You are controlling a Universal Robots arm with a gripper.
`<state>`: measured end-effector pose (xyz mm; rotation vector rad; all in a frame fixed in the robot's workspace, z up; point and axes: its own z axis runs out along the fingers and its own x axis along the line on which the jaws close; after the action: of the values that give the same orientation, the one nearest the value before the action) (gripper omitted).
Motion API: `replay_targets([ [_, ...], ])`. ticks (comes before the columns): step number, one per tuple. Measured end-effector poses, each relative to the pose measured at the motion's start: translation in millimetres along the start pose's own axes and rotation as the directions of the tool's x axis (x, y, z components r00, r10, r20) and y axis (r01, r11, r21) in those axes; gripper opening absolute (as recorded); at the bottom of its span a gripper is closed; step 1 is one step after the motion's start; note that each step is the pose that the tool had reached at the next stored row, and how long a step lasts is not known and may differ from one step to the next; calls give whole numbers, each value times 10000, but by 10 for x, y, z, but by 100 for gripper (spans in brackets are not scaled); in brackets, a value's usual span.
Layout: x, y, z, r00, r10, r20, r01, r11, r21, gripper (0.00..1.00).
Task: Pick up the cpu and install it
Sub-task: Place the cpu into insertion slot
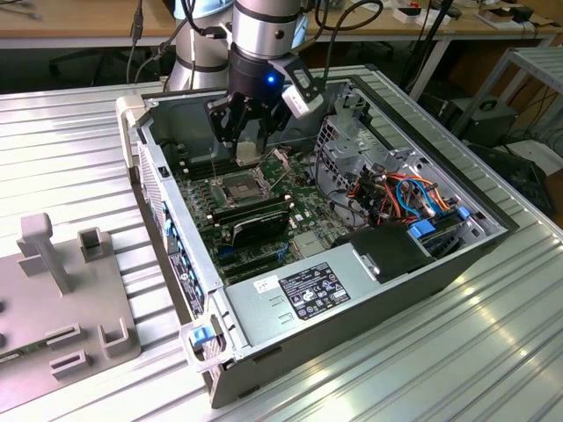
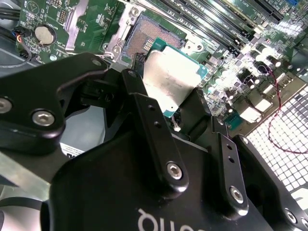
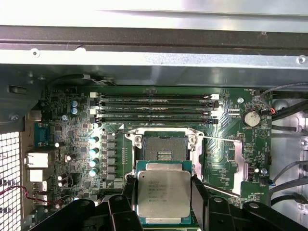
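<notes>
cpu (image 3: 163, 193): silver lid up, green edge showing, clamped between the fingers (image 3: 200, 198); held level above the motherboard (image 3: 77, 144), not seated. Seen from below in the second wrist view (image 2: 171, 79).
gripper (image 3: 163, 204): black, two fingers closed on opposite edges of the cpu. In the exterior view it hangs inside the case, just above the socket (image 1: 249, 145).
socket (image 3: 163, 144): open and bare, contact field exposed, metal frame around it; the cpu sits just on its near side in the first wrist view. Also visible past the cpu in the second wrist view (image 2: 144, 36).
lever (image 3: 219, 139): thin wire rod, swung out beside the socket.
RAM sticks (image 3: 154, 108): long black rows, seated on the far side of the socket.
coin cell (image 3: 250, 118): on the board, well apart from the socket.
case (image 1: 369, 308): lying on its side, open top, on the ribbed metal tabletop (image 1: 457, 369).
power supply (image 1: 303, 290): grey box with label, at the near end of the case.
cables (image 1: 409, 193): orange and blue bundle, toward the exterior view's right.
fixture (image 1: 62, 290): grey block with posts on the tabletop, at the exterior view's left, well apart from the case.
</notes>
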<state>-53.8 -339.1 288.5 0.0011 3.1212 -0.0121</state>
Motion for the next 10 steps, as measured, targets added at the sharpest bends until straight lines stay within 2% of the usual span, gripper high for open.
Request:
replay_targets([
  [4,0,0,0,9995,309,-2,-309,9995,6,55],
  [7,0,0,1,9973,728,-5,-728,9973,15,55],
  [10,0,0,1,9961,885,-6,-885,9961,18,55],
])
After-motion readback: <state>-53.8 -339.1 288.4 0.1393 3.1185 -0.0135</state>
